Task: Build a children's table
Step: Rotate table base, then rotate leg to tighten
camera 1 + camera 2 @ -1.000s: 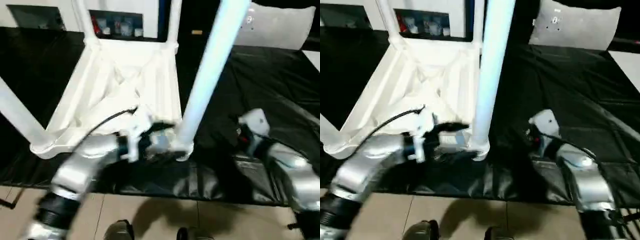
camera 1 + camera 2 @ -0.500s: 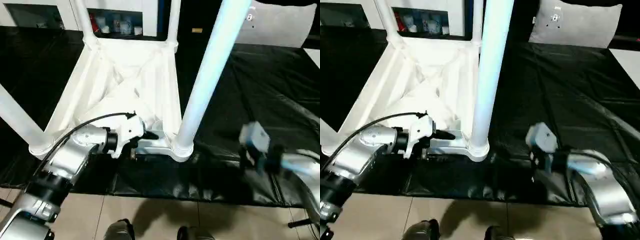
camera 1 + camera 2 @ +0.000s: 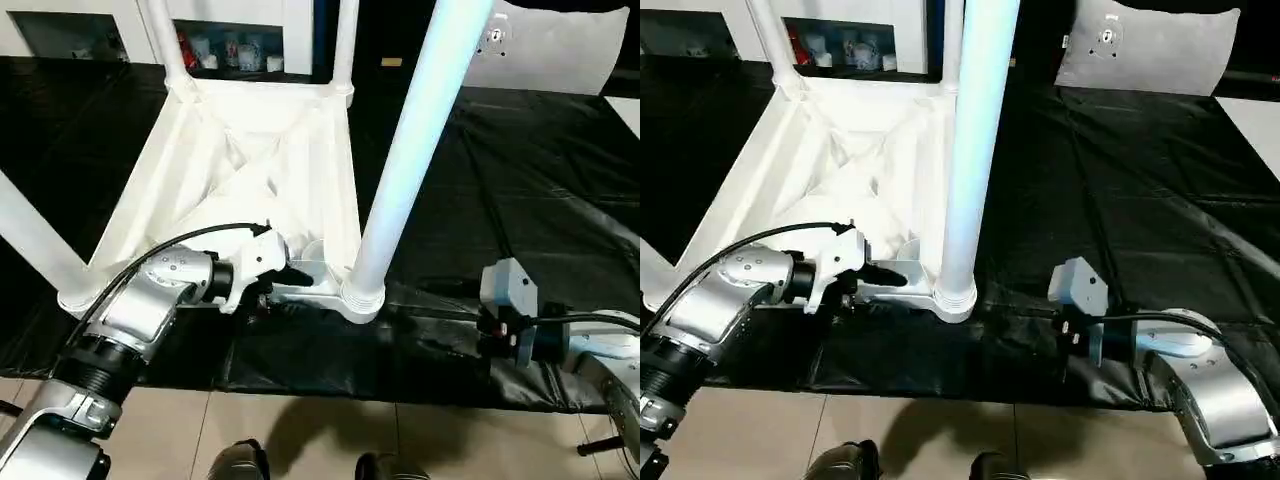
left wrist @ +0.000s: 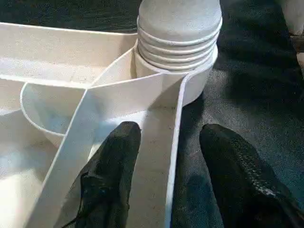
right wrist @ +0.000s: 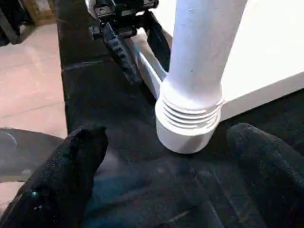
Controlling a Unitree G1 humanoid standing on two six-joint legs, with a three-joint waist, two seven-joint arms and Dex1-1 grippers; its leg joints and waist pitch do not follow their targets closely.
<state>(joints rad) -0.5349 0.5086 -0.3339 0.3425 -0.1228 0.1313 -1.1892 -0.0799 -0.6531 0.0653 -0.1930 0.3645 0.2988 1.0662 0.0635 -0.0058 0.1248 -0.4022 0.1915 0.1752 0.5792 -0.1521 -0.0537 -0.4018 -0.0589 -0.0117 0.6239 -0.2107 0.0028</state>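
The children's table top (image 3: 250,150) lies upside down on the black work table, ribbed underside up. Its white legs stand in the corner sockets. The near-right leg (image 3: 410,150) ends in a threaded collar (image 4: 178,28) seated in its socket. My left gripper (image 3: 290,285) is open and straddles the near rim (image 4: 161,156) just beside that socket, one finger inside the rim and one outside. My right gripper (image 3: 1040,315) hangs low over the black cover to the right of that leg. It is open wide and faces the collar (image 5: 192,109) without touching it.
The black cover (image 3: 520,160) stretches right and back. A white cabinet with shelves (image 3: 225,45) stands behind the table, and a grey panel (image 3: 560,45) sits at the back right. Tiled floor (image 3: 300,440) lies below the work table's near edge.
My right arm has swung round at about the same height, its gripper now levelled at the near-right leg's base. My left gripper has settled on the near rim and holds still.
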